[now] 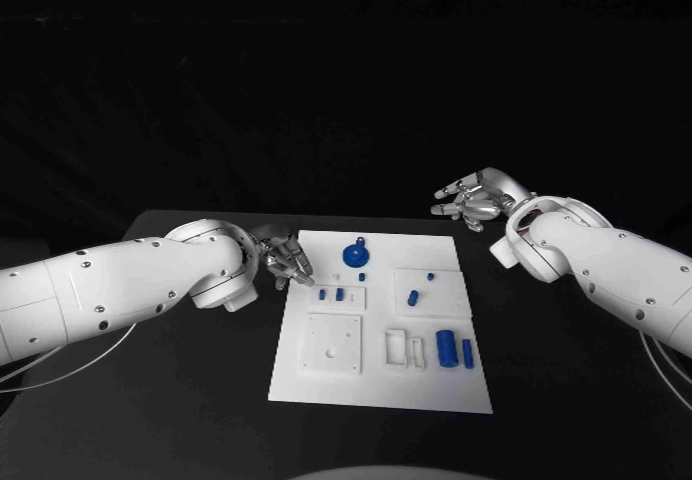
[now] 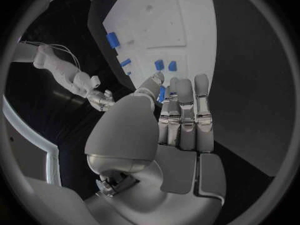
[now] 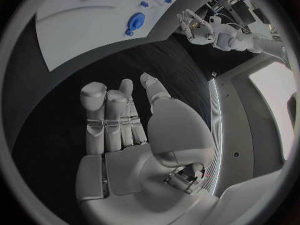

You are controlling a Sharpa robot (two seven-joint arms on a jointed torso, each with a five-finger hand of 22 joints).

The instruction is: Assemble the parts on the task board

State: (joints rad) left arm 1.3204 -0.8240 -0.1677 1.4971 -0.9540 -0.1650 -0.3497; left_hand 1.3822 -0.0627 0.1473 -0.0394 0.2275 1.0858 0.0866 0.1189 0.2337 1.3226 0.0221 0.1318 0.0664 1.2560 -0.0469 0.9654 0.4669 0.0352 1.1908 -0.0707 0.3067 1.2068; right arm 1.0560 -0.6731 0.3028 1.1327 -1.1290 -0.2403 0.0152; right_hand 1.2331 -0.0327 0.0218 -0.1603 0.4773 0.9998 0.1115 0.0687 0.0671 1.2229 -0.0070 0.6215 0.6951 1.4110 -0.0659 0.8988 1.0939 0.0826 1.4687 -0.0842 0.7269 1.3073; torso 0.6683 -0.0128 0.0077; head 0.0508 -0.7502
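The white task board (image 1: pixel 433 390) lies mid-table with several blue parts on it. A round blue part with a tab (image 1: pixel 355 254) sits near its far edge, two small blue pieces (image 1: pixel 330 294) stand in a block near its left edge, and two blue cylinders (image 1: pixel 454 348) lie at its right. My left hand (image 1: pixel 289 264) reaches over the board's left edge, just short of the two small pieces (image 2: pixel 165 65). Its thumb and fingers are part open and hold nothing. My right hand (image 1: pixel 473 200) hovers past the board's far right corner, fingers apart and holding nothing (image 3: pixel 119 115).
A square white plate (image 1: pixel 333 344) and a small white frame (image 1: pixel 404 348) sit on the board's near half. Black table (image 1: pixel 562 380) surrounds the board. In the right wrist view the board (image 3: pixel 75 20) with the round part (image 3: pixel 135 21) lies ahead of the fingers.
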